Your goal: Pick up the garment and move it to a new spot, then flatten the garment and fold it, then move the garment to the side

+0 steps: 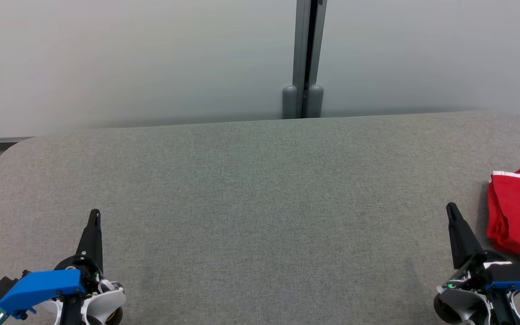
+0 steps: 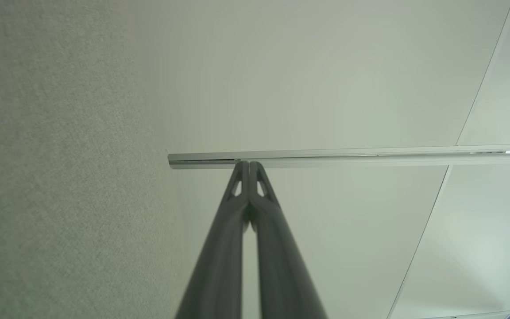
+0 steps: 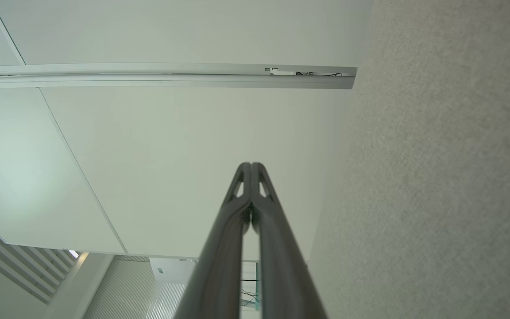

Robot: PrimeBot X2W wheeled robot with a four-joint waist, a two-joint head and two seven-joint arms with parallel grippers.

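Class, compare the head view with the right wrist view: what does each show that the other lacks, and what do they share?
Head view: the red garment at that view's right edge, and the shut left gripper. Right wrist view: pale slats at its lower left. Shared: the right gripper, fingers together, the grey table and the pale wall.

Right claw (image 3: 251, 166) pinched together beside a grey fabric surface (image 3: 441, 177).

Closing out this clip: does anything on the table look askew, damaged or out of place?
Nothing stands out. The red garment lies folded at the right edge of the table, partly out of frame. The left gripper and right gripper have their fingers shut, holding nothing.
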